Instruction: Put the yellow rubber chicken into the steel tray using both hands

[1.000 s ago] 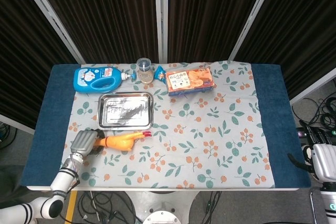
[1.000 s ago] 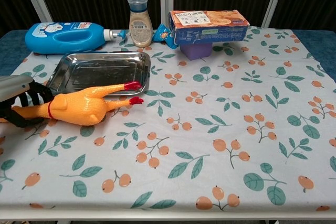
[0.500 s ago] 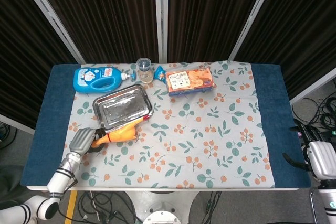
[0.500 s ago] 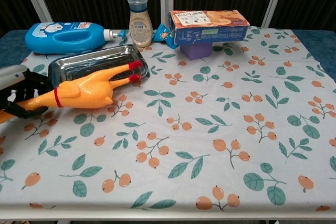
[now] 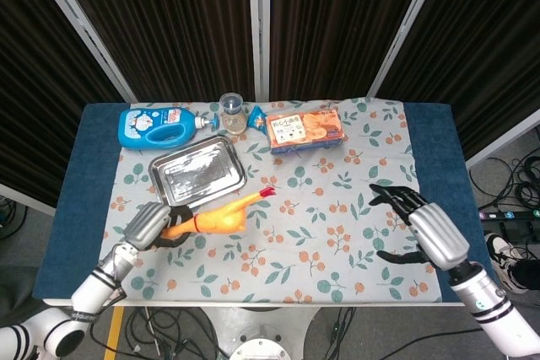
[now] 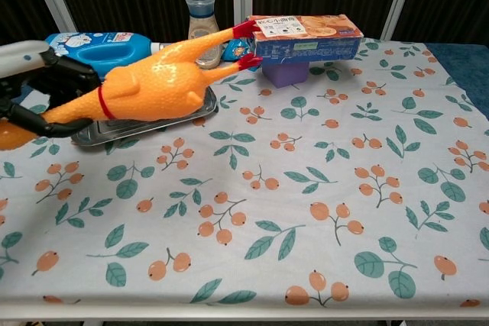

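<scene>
Yellow rubber chicken (image 5: 221, 217), gripped at its neck end by the left hand (image 5: 150, 224), points red feet toward the distant, open-fingered, empty right hand (image 5: 420, 227), just beside the steel tray (image 5: 197, 169).

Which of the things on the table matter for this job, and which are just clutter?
In the job: yellow rubber chicken, held up by the left hand; steel tray; right hand, open, fingers spread.

Lying about: blue detergent bottle, small jar, biscuit box, purple block.
</scene>
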